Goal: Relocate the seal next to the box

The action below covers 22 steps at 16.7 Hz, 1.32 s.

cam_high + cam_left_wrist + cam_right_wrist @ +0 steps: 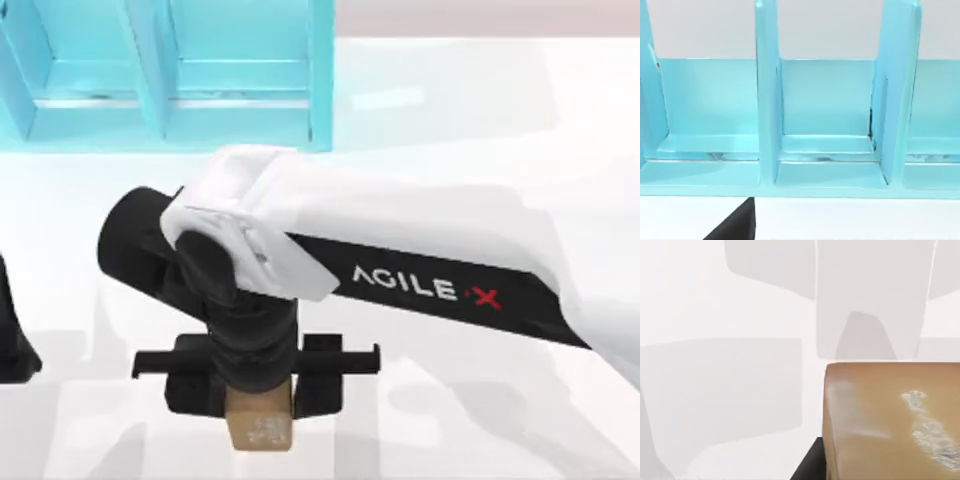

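R gripper point(262, 385) sits low-centre of the top view, wrist pointing down, w/ the seal point(261, 422) poking out beneath it at the bottom edge. Dark finger blocks flank the tan block on both sides, so it reads as pinched on the seal, tho the actual pad contact is hidden under the wrist. In the R wrist view the seal point(890, 420) takes up the lower right, white marks on its face, w/ a bit of black finger showing at its lower-left corner. Can't tell from these views whether the block is lifted off the table point(480, 420) or resting on it.

Outward: the R arm runs from the gripper up and to the right across mid-frame, its white shell w/ the AgileX lettering on the black section.

Progress, as a judgement: grasp looks made; the carry toward the box point(170, 70) and the set-down beside it are left. The box is the cyan compartmented unit at upper left of the top view, well apart from the seal. L wrist view faces its dividers point(767, 100) straight on.

L arm is parked at the far left edge, lower half. Nothing lies on the white surface between seal and box; the only thing to mind is the box's front wall on approach.
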Motion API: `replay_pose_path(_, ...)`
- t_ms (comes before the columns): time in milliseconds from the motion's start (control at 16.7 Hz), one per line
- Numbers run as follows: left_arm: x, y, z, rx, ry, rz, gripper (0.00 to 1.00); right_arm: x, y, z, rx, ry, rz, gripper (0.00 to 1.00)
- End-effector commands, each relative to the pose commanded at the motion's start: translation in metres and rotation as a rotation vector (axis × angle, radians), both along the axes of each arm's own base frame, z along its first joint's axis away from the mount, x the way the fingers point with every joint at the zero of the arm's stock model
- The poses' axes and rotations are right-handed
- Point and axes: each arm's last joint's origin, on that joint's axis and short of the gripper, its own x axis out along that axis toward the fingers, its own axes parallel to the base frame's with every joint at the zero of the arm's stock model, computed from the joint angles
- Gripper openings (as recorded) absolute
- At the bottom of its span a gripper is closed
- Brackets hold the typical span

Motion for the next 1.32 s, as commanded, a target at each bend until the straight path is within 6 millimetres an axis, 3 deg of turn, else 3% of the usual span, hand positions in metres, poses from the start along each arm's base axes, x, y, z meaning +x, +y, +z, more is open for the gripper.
replay_pose_path(180, 0.000, 0.000, 0.000, 0.000, 0.000, 0.000, 1.00, 0.036, -0.018, 0.011, 0.005, -0.006, -0.001, 0.00)
replay_pose_path(360, 0.000, 0.000, 0.000, 0.000, 0.000, 0.000, 1.00, 0.101, -0.064, 0.028, 0.003, -0.008, -0.001, 0.00)
replay_pose_path(540, 0.000, 0.000, 0.000, 0.000, 0.000, 0.000, 1.00, 0.168, -0.146, 0.044, -0.012, 0.008, 0.000, 0.00)
replay_pose_path(720, 0.000, 0.000, 0.000, 0.000, 0.000, 0.000, 1.00, 0.213, -0.244, 0.063, -0.012, 0.018, 0.003, 0.00)
replay_pose_path(900, 0.000, 0.000, 0.000, 0.000, 0.000, 0.000, 1.00, 0.227, -0.314, 0.082, -0.006, 0.007, 0.004, 0.00)
replay_pose_path(1020, 0.000, 0.000, 0.000, 0.000, 0.000, 0.000, 1.00, 0.228, -0.339, 0.091, -0.004, -0.001, 0.005, 0.00)
replay_pose_path(1320, 0.000, 0.000, 0.000, 0.000, 0.000, 0.000, 1.00, 0.228, -0.345, 0.093, -0.005, -0.003, 0.006, 0.00)
